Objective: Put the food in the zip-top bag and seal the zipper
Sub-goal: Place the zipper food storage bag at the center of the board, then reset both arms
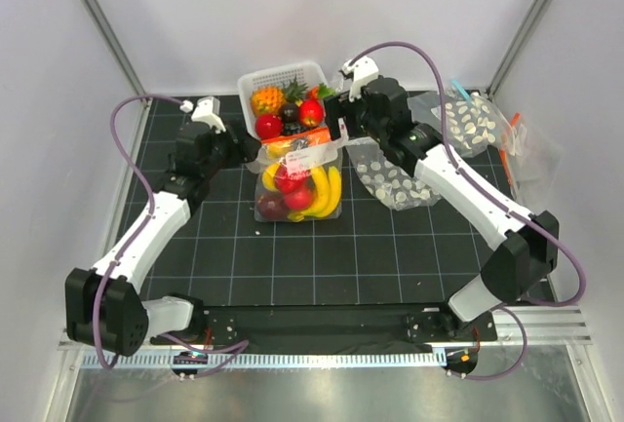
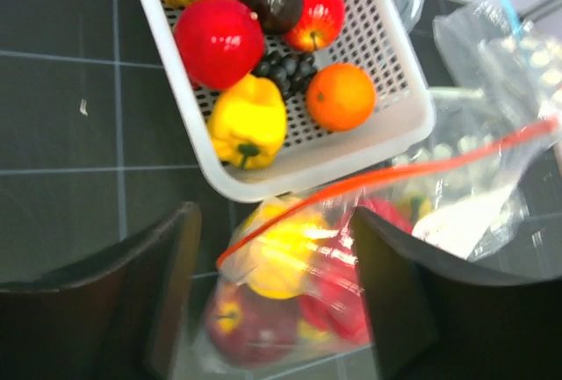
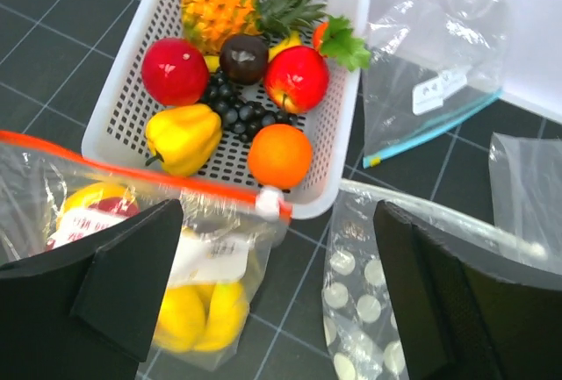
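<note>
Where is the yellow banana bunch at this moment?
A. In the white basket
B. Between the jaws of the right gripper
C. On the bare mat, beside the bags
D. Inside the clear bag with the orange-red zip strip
D: the banana bunch shows through the clear plastic of the zip-top bag, below its orange-red strip, while the white basket holds other fruits.

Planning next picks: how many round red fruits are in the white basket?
2. One red fruit sits left, beside the yellow pepper; the other red fruit lies right of the dark fruit. More may be hidden.
</note>
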### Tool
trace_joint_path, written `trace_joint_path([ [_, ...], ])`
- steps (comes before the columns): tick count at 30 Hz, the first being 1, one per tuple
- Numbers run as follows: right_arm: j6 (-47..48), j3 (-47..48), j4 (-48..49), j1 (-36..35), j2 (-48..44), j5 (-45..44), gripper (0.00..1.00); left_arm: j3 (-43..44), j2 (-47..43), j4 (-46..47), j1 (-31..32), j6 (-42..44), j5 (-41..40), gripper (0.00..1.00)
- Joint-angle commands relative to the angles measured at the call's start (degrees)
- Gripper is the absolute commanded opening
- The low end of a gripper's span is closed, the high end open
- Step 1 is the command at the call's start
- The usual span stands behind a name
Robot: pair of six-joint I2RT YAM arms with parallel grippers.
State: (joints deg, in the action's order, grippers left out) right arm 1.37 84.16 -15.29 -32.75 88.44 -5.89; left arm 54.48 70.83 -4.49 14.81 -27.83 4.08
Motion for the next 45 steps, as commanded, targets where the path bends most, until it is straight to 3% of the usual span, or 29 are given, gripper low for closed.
trace_joint_path([
  [1, -4.95, 0.58, 1.13, 0.23, -4.32, -5.61, 1.0, 1.16, -3.23, 0.36, -0.39, -0.2, 1.9, 0.84],
  [5, -11.99, -6.89, 4.66, 0.23, -13.11, -12.91, 0.99, 0.19, -10.69, -3.67, -0.39, -0.11, 1.9, 0.99],
  [10, -21.39, -14.1, -3.86, 0.23, -25.32, -25.82, 1.0, -0.77, -21.14, -12.02, -0.39, -0.29, 4.27, 1.0],
  [13, -24.57, -21.39, -7.65, 0.23, -34.25, -28.9, 1.0, -1.92, -26.59, -16.68, -0.39, 0.58, 7.52, 1.0],
  [20, -31.94, -30.63, -21.16, 0.23, -52.9, -27.69, 1.0, -5.41, -37.84, -28.11, -0.39, 7.44, 9.46, 1.0],
  [26, -32.92, -42.2, -20.23, 0.32, -64.69, -20.48, 1.0, -9.66, -48.23, -29.78, -0.39, 9.73, 8.76, 1.0],
  [34, -34.68, -48.3, -18.02, 0.23, -71.3, -21.44, 1.0, -11.76, -58.78, -29.35, 0.22, 11.31, 8.67, 1.0],
  [45, -36.52, -46.1, -21.01, 0.23, -73.06, -22.15, 1.0, -11.76, -58.79, -29.87, 0.31, 10.78, 8.32, 1.0],
])
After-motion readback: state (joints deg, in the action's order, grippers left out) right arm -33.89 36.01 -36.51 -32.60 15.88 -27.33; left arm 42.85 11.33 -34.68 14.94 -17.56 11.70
